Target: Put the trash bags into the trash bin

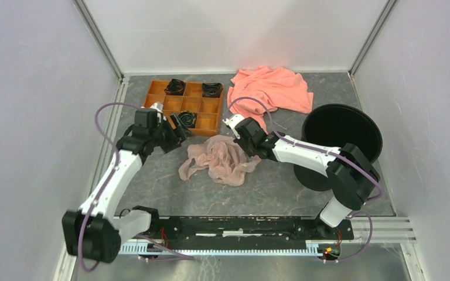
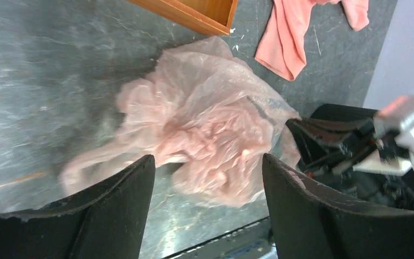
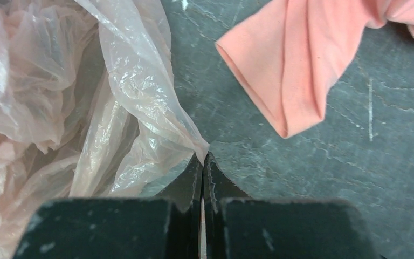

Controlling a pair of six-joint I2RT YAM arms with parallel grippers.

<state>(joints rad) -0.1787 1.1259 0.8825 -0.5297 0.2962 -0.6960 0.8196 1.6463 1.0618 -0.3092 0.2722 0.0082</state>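
The pale pink translucent trash bag [image 1: 220,161] lies crumpled on the table's middle. It also shows in the left wrist view [image 2: 205,124] and the right wrist view [image 3: 59,97]. My right gripper [image 1: 241,142] is shut on the bag's right edge; its tips [image 3: 204,157] pinch a corner of the film. My left gripper [image 1: 179,132] is open and empty, just left of the bag; its wide-apart jaws frame the bag from above [image 2: 207,178]. The round black trash bin [image 1: 340,140] stands at the right, behind my right arm.
A salmon-orange cloth garment [image 1: 272,88] lies at the back, also in the right wrist view [image 3: 302,59]. An orange compartment tray [image 1: 184,105] with black items sits at the back left, close to my left gripper. Grey walls enclose the table.
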